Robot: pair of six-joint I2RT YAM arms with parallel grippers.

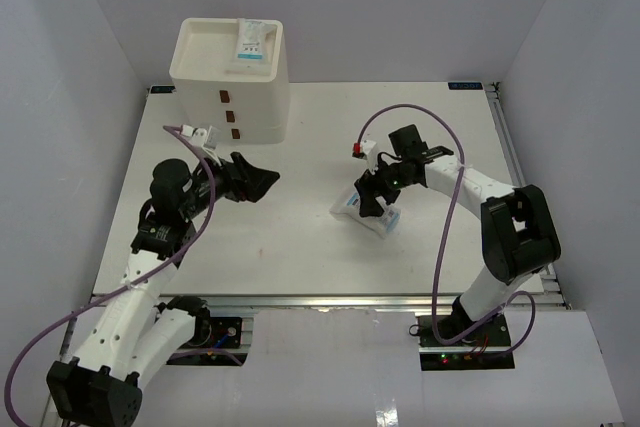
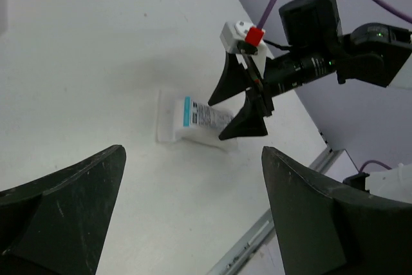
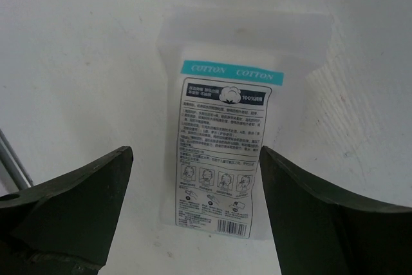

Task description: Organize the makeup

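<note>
white table (image 1: 300, 247), sachet (image 3: 225, 127) under right tool (image 1: 372, 199)

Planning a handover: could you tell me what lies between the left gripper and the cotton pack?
Only bare table separates left gripper and cotton pack, per top view.

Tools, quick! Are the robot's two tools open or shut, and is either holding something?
Left tool: open, empty.
Right tool: open, one finger either side of the cotton pack, not gripping it.
</note>
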